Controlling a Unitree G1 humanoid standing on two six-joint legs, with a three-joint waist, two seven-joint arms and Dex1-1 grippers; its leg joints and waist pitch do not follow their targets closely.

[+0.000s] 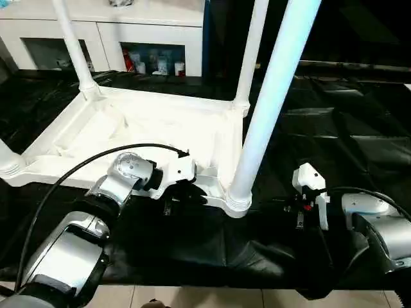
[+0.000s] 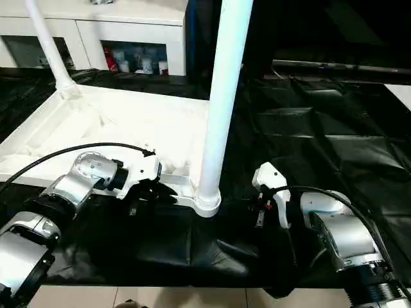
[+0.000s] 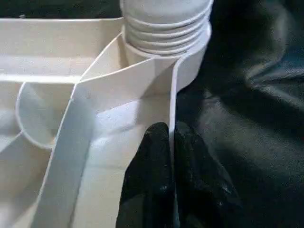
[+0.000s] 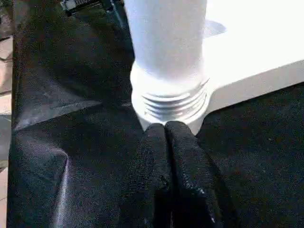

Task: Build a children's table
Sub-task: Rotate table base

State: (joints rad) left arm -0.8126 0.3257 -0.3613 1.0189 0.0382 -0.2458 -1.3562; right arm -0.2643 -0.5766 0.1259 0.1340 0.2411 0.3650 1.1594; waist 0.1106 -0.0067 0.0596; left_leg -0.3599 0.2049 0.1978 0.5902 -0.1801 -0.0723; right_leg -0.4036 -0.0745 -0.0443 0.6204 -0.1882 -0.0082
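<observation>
Left end effector (image 3: 171,156) pinches tabletop (image 1: 160,125) rim; right end effector (image 4: 165,142) closed, empty; keep rim steady w/ near leg (image 1: 270,102) vertical

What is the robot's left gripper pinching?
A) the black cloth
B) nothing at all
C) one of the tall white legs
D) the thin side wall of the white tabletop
D: in the left wrist view the left gripper has one black finger on each side of the thin rim of the upside-down tabletop, just beside the corner where the near leg is screwed in.
</observation>
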